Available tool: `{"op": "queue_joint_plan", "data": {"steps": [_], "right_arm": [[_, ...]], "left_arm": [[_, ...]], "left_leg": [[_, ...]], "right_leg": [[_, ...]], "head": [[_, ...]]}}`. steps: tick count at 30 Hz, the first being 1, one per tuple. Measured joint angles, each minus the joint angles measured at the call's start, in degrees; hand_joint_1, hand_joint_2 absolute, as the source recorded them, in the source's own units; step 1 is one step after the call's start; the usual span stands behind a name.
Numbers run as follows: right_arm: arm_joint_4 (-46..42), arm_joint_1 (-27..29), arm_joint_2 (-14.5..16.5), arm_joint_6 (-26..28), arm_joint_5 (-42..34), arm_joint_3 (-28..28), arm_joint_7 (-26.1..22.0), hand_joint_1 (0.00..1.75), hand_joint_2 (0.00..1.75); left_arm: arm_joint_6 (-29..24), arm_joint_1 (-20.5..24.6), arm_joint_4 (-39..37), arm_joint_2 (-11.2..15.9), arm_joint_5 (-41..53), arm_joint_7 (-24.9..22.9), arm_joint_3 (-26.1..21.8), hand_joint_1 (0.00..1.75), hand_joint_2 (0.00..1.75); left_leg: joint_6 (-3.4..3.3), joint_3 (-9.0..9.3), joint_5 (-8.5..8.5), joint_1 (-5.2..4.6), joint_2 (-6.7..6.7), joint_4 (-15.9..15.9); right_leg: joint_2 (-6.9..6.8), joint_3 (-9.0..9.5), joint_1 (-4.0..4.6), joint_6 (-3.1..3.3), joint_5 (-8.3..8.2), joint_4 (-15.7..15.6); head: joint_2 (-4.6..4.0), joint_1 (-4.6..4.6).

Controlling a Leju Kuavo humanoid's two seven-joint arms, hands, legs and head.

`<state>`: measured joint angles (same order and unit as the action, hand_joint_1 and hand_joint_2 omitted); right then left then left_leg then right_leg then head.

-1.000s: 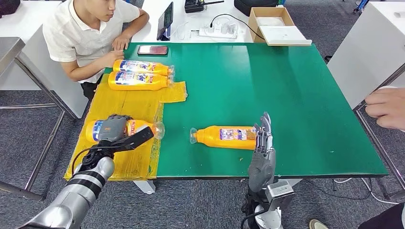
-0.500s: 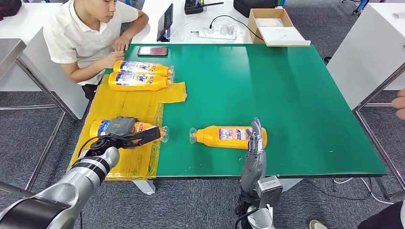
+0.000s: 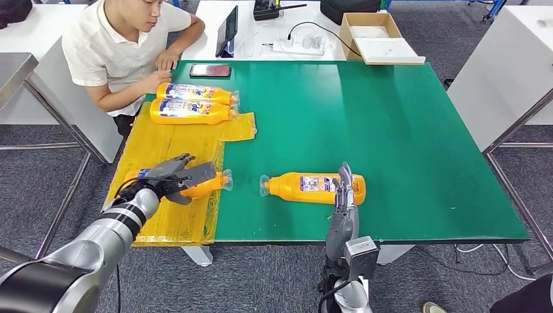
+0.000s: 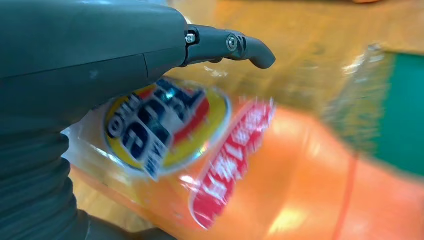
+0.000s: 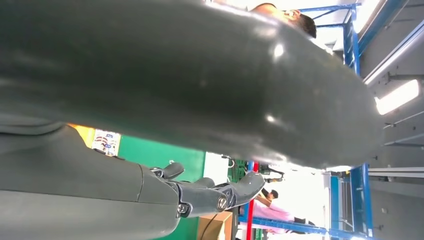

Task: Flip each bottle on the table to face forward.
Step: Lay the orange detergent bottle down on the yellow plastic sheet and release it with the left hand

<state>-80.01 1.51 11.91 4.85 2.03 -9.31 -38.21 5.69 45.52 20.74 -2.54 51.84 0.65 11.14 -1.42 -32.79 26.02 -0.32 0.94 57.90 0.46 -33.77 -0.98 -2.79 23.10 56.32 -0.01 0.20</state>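
An orange bottle [image 3: 210, 185] lies on the yellow sheet [image 3: 171, 140] at the front left, cap toward the table's middle. My left hand [image 3: 175, 175] lies on top of it with fingers spread and the thumb across its body. In the left wrist view the bottle's label [image 4: 165, 122] faces up and one finger [image 4: 235, 45] stretches straight above it. A second orange bottle [image 3: 305, 187] lies on the green table [image 3: 391, 130], label up, cap to the left. My right hand [image 3: 343, 189] is held upright well above its base end, fingers straight. Two more bottles [image 3: 194, 93] [image 3: 189, 111] lie at the back left.
A person sits at the back left corner with a hand near the far bottles. A phone [image 3: 210, 70] lies at the table's back edge. Behind it are a tablet [image 3: 228, 29], a power strip [image 3: 300, 44] and a cardboard box [image 3: 373, 31].
My left hand has turned on the front-left bottle and spread its fingers; the bottle has shifted slightly right. A person's hand at the right edge has withdrawn. My right hand hardly moved.
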Motion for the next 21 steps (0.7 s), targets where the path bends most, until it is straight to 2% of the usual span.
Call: {"op": "queue_joint_plan", "data": {"steps": [3, 5, 8, 10, 13, 15, 21], "right_arm": [[0.5, -0.4, 0.0, 0.5, 0.1, 0.0, 0.0, 0.00, 0.00], [0.6, -0.5, 0.0, 1.4, 0.3, -0.2, 0.0, 0.00, 0.00], [0.6, -0.5, -0.1, 2.8, 0.6, -0.3, 0.0, 0.00, 0.00], [0.6, -0.3, -0.3, 3.8, 0.8, -0.3, 0.0, 0.00, 0.00], [0.2, 0.5, -0.5, 4.8, 1.0, -0.4, 0.0, 0.00, 0.00], [-0.5, 1.2, -0.8, 5.3, 1.3, -0.6, 0.0, 0.00, 0.00], [-1.4, 1.9, -1.6, 6.0, 1.6, -1.7, 0.0, 0.00, 0.00]], "left_arm": [[5.3, 0.3, 0.0, 0.2, -5.7, 5.1, -3.2, 0.00, 1.75], [5.4, 0.1, 0.1, 0.0, -7.4, 7.5, -4.5, 0.00, 1.75], [0.4, -1.2, 1.2, -0.9, -9.3, 11.9, -5.5, 0.00, 1.75], [-4.7, -3.3, 3.2, -1.8, -12.5, 16.9, -6.2, 0.00, 1.75], [-9.7, -9.2, 11.1, -3.9, -24.2, 28.3, -8.2, 0.00, 1.75], [-9.9, -13.7, 18.9, -5.3, -32.9, 33.4, -9.1, 0.00, 1.75], [-8.7, -23.2, 37.7, -7.4, -42.3, 34.8, -9.3, 0.00, 1.75]], "left_leg": [[-0.01, 0.08, -0.02, 0.00, 0.16, 0.0], [-0.03, 0.09, -0.04, 0.00, 0.20, 0.0], [-0.03, 0.08, -0.04, -0.01, 0.17, 0.0], [-0.04, 0.04, -0.05, -0.02, 0.15, 0.0], [-0.05, -0.08, -0.03, -0.03, 0.09, 0.0], [-0.06, -0.21, -0.01, -0.03, 0.03, 0.0], [-0.06, -0.51, 0.00, -0.01, -0.01, 0.0]], "right_leg": [[-0.15, 0.08, 0.01, 0.01, 0.02, 0.0], [-0.19, 0.10, 0.01, 0.01, 0.02, 0.0], [-0.18, 0.08, 0.00, 0.00, 0.01, 0.0], [-0.17, 0.03, 0.00, 0.00, 0.00, 0.0], [-0.14, -0.08, -0.01, -0.01, 0.00, 0.0], [-0.11, -0.23, -0.01, -0.01, 0.01, 0.0], [-0.10, -0.54, 0.01, -0.01, 0.02, 0.0]], "head": [[-0.01, 0.00], [0.01, 0.01], [0.01, 0.01], [0.01, 0.01], [0.00, 0.02], [0.00, 0.02], [0.00, 0.02]]}}
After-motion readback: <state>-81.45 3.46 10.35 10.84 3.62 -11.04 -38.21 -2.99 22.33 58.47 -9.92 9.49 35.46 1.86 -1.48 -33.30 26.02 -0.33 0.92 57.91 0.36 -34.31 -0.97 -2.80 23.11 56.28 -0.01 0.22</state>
